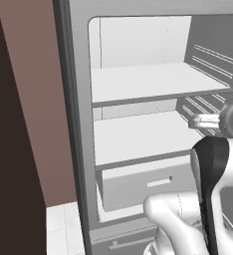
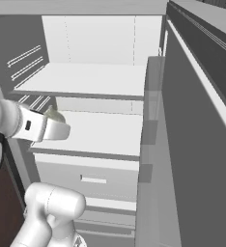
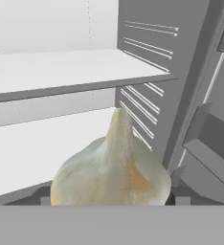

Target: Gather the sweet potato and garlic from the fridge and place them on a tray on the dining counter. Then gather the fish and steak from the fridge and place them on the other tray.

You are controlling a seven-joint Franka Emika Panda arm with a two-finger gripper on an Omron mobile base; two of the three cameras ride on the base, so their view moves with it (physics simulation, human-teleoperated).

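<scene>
The gripper (image 3: 109, 203) holds the garlic (image 3: 112, 167) between wide jaws at its round belly; it looks light, firm and papery, so it may slip.

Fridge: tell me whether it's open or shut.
Open. The fridge shows its bare white shelves and drawer, and the garlic sits between the gripper fingers.
</scene>
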